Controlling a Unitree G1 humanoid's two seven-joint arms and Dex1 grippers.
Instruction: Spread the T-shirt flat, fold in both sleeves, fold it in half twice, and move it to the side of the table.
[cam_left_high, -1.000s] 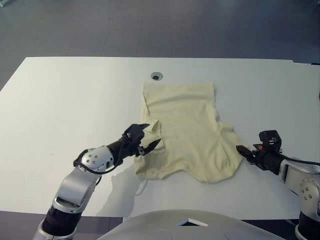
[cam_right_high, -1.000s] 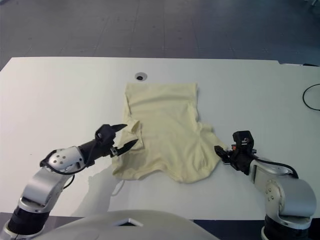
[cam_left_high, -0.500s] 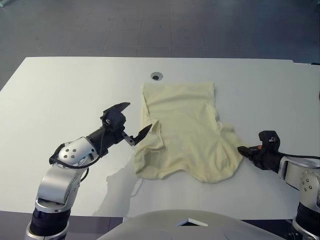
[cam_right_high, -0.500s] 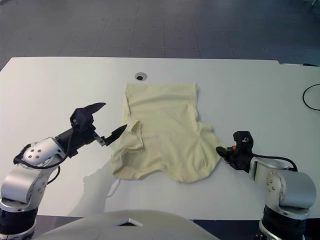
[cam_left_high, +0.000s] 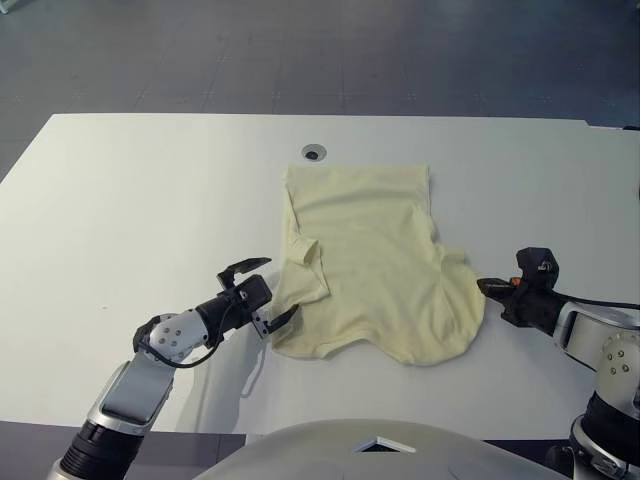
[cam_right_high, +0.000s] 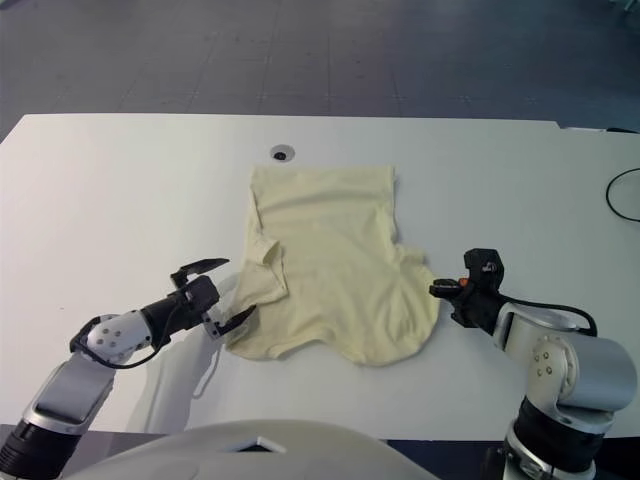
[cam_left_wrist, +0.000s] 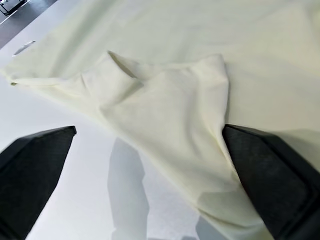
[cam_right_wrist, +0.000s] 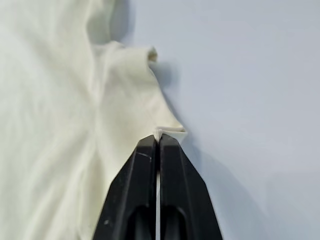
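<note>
The pale yellow T-shirt (cam_left_high: 370, 260) lies on the white table (cam_left_high: 140, 200), its far part flat and its near part rumpled. Its left sleeve (cam_left_high: 305, 265) is folded inward over the body. My left gripper (cam_left_high: 262, 292) stands open and low at the shirt's near-left edge, one finger on each side of the fabric (cam_left_wrist: 165, 100). My right gripper (cam_left_high: 484, 287) is shut at the shirt's right edge. In the right wrist view the fingertips (cam_right_wrist: 150, 142) pinch a thin corner of the cloth (cam_right_wrist: 167, 129).
A round cable hole (cam_left_high: 314, 152) sits in the table just beyond the shirt's far edge. A dark cable (cam_right_high: 625, 195) loops at the right edge of the table. Bare table surface spreads wide to the left and right of the shirt.
The left gripper left the folded sleeve, swung out to the left, then came down to the shirt's near-left edge. The right gripper crept slightly farther along the right edge.
</note>
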